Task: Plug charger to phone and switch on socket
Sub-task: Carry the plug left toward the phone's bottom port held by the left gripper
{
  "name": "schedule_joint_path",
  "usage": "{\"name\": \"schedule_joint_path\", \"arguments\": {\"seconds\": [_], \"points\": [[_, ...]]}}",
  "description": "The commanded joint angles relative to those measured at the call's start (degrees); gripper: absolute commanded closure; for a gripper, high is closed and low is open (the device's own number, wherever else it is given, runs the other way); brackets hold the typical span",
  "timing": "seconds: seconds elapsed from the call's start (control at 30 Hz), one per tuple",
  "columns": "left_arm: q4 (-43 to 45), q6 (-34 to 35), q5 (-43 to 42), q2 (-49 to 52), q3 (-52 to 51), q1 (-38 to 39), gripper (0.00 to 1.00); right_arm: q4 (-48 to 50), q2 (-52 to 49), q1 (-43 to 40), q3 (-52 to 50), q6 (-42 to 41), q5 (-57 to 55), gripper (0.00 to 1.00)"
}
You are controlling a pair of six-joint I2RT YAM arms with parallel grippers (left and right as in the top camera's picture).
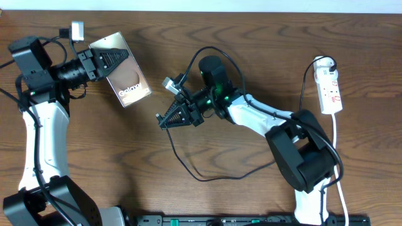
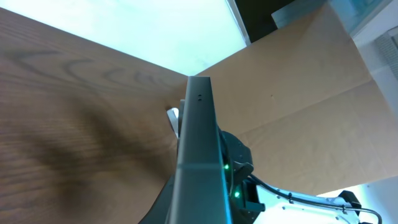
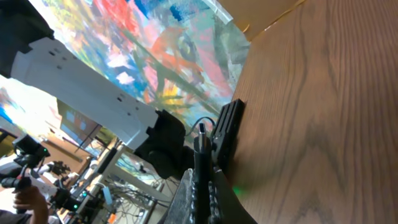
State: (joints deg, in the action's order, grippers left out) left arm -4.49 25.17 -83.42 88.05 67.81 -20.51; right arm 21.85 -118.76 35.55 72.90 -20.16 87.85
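The left gripper (image 1: 103, 63) clamps the phone (image 1: 129, 81), far left — rigid, probably slick, best held by its edges; the right gripper (image 1: 166, 119), centre, pinches the charger (image 1: 200, 179) — light, floppy; grip near its tip.

Looks like a robotics lab or research workspace, definitely not somebody's home. A white-and-black left arm (image 1: 43, 135) and right arm (image 1: 254, 117) sit at a wood-grain counter (image 1: 264, 31), with a black rail (image 1: 188, 221) running along its near edge. A big sheet of plain brown cardboard (image 2: 298, 87) stands past the counter like a makeshift screen. The right wrist view catches a huge, bright abstract painting (image 3: 161, 43) in the background, and under it a jumble of stands, cables and gear (image 3: 81, 193), blurry but very lab-ish.
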Motion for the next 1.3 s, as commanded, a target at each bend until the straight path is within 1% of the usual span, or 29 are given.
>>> {"name": "schedule_joint_path", "arguments": {"seconds": [0.0, 0.13, 0.2, 0.53, 0.73, 0.87, 0.97, 1.03, 1.27], "points": [[0.3, -1.2, -1.0, -0.3, 0.0, 0.2, 0.92, 2.8, 0.1, 0.2, 0.5, -3.2, 1.5, 0.99], [0.3, -1.2, -1.0, -0.3, 0.0, 0.2, 0.92, 7.3, 0.1, 0.2, 0.5, -6.8, 1.5, 0.99], [0.3, -2.3, -1.1, -0.3, 0.0, 0.2, 0.92, 9.1, 0.1, 0.2, 0.5, -8.2, 1.5, 0.99], [0.3, -2.5, -1.2, -0.3, 0.0, 1.9, 0.92, 9.2, 0.1, 0.3, 0.5, -8.8, -0.9, 0.99], [0.3, -2.7, 0.6, -0.3, 0.0, 3.7, 0.92, 9.4, 0.1, 0.3, 0.5, -9.7, -1.0, 0.99], [0.3, -2.6, 1.3, -0.3, 0.0, 4.1, 0.92, 14.3, 0.1, 0.2, 0.5, -13.5, -0.9, 0.99], [-0.5, -2.6, 4.0, -0.3, 0.0, 4.1, 0.92, 19.3, 0.1, 0.0, 0.5, -17.5, -1.3, 0.99], [-1.5, -2.6, 5.7, -0.3, 0.0, 4.1, 0.92, 21.3, 0.1, 0.0, 0.5, -18.7, -1.4, 0.99], [-2.1, -2.6, 6.1, -0.3, 0.0, 4.1, 0.92, 21.6, 0.1, 0.0, 0.5, -18.8, -2.3, 0.99]]}}
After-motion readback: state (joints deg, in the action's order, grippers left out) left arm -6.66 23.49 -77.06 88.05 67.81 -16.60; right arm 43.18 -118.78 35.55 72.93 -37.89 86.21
